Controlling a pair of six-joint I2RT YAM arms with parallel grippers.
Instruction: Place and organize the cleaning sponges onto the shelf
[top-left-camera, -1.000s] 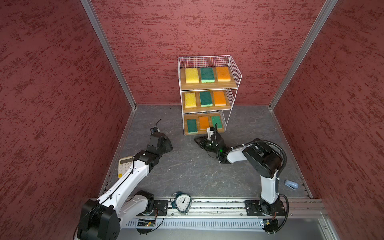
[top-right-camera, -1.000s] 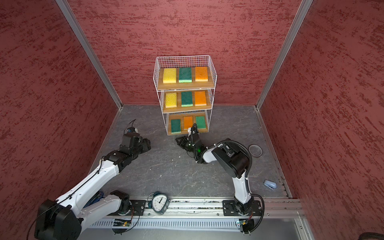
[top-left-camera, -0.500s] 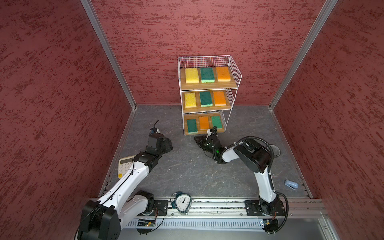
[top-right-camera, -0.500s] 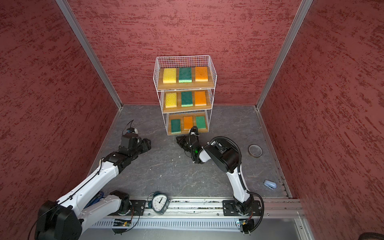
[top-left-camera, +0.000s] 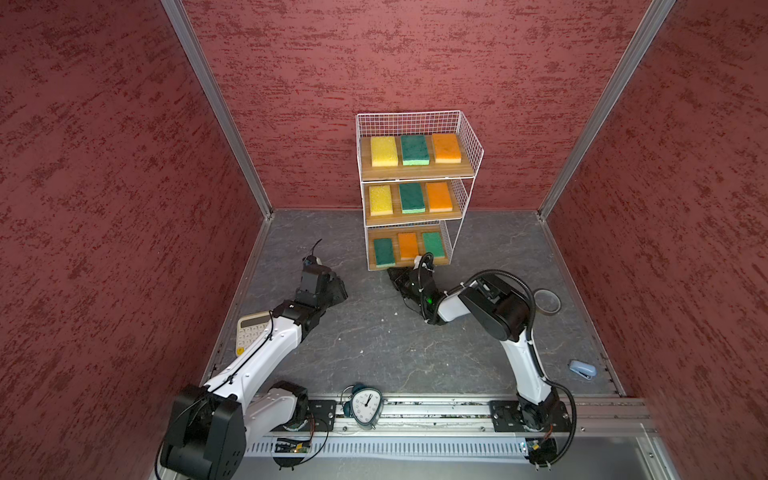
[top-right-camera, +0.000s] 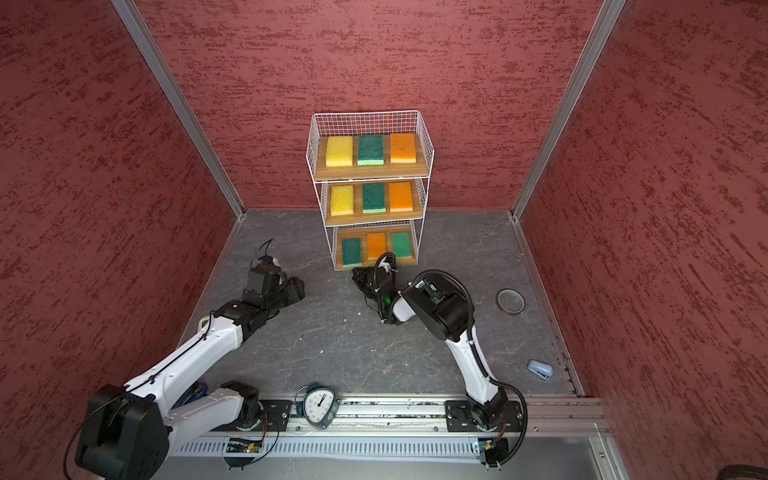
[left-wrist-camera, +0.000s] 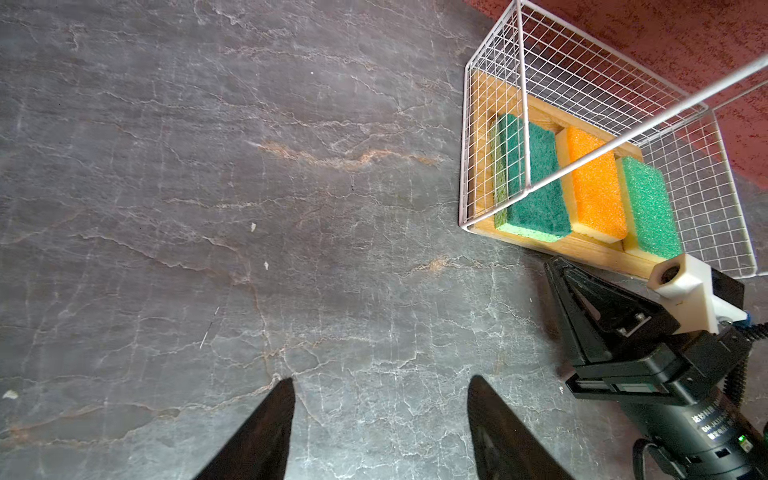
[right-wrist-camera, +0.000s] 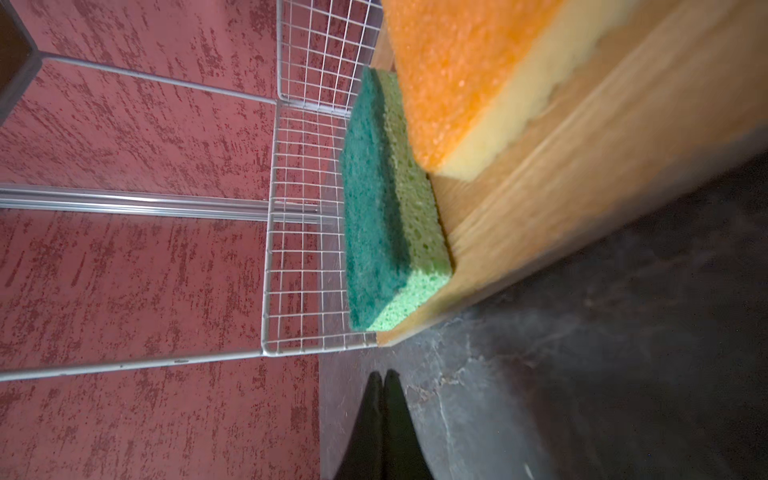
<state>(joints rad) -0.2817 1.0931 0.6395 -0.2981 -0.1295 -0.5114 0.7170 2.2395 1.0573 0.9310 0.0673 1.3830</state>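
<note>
Right tool (top-left-camera: 392, 273), closed and empty, is sitting mid-frame just below the bottom-tier sponges (top-left-camera: 408, 245) on the shelf (top-left-camera: 415, 171), nearer than the open left tool (top-left-camera: 338, 291).

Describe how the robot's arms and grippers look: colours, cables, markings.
The left arm and right arm have white shells with black joint housings. The left gripper and right gripper are black and taper to narrow tips. A thin black cable runs along the left arm; a ribbed black hose loops over the right. The right wrist carries a green light, white lettering and a white block.
</note>
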